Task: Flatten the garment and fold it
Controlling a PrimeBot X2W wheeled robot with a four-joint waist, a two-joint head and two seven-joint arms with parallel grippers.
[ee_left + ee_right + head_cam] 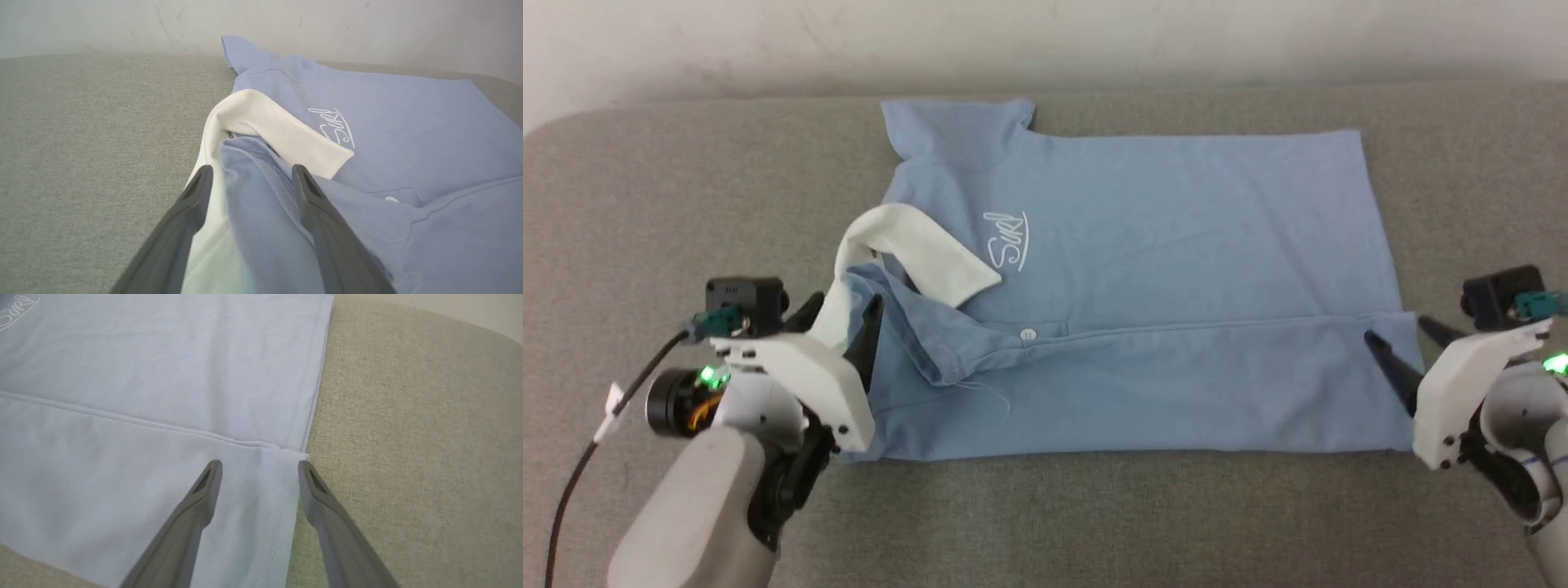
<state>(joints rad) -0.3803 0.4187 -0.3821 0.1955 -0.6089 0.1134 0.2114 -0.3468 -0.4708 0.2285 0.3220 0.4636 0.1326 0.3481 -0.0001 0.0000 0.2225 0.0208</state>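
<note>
The garment [1176, 229], a light blue polo shirt, lies on the grey padded surface with its white collar [915, 245] to the left and its hem to the right. Its near side is folded over to the button line. White lettering [1006, 239] shows on the chest. My left gripper [841, 309] stands open, its fingers on either side of the bunched collar and shoulder cloth [253, 196]. At the folded hem corner [282, 457], my right gripper [1395, 328] is open too, with one finger over the cloth and the other at its edge.
The grey fabric surface [645, 204] extends well beyond the shirt on every side but the far one. A pale wall [1045, 41] runs along its far edge. A black cable [572, 474] hangs from my left wrist at the lower left.
</note>
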